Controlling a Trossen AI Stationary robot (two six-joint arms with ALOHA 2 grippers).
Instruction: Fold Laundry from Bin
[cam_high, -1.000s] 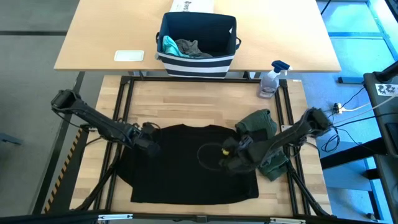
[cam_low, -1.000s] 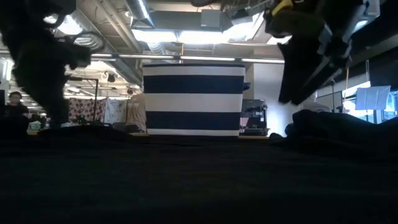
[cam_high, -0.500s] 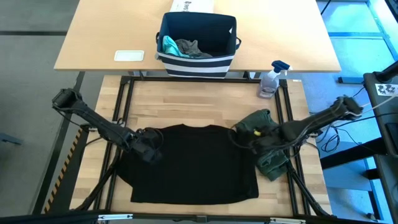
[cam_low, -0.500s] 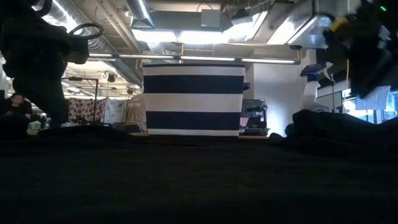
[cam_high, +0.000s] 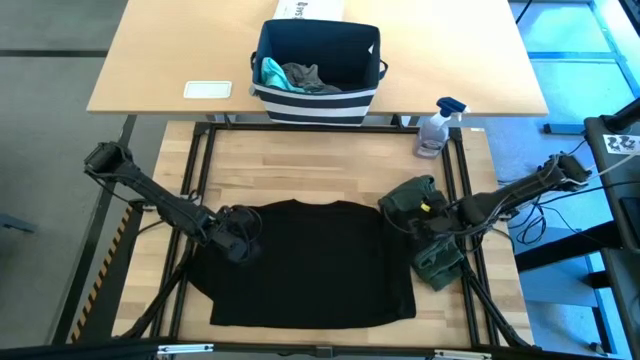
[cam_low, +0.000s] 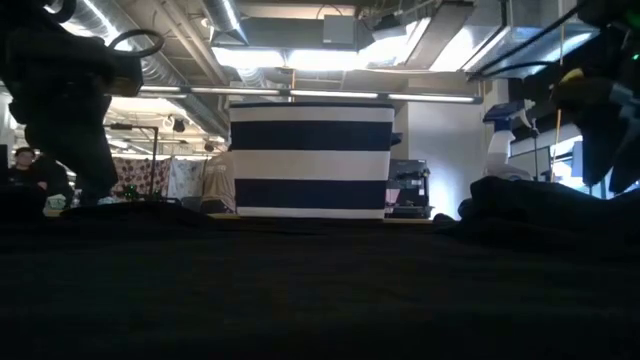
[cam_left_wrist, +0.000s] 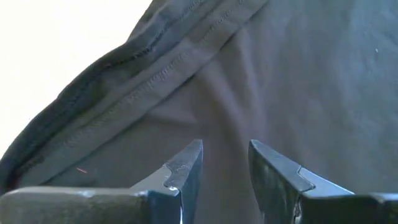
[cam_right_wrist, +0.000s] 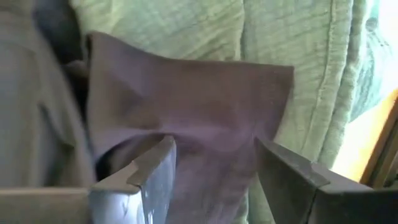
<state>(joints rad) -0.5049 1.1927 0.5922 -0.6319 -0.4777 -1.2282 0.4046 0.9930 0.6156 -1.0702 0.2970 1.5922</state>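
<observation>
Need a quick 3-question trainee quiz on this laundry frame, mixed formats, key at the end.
1. True or false: the black T-shirt lies spread flat on the wooden table.
2. Multiple choice: where is the olive-green piece? A) in the bin B) at the T-shirt's right edge C) under the spray bottle
3. Fill in: the teal piece lies inside the striped ____.

Key
1. True
2. B: the right gripper hovers there, fingers apart over a dark sleeve; the left gripper is at the T-shirt's left sleeve.
3. bin
</observation>
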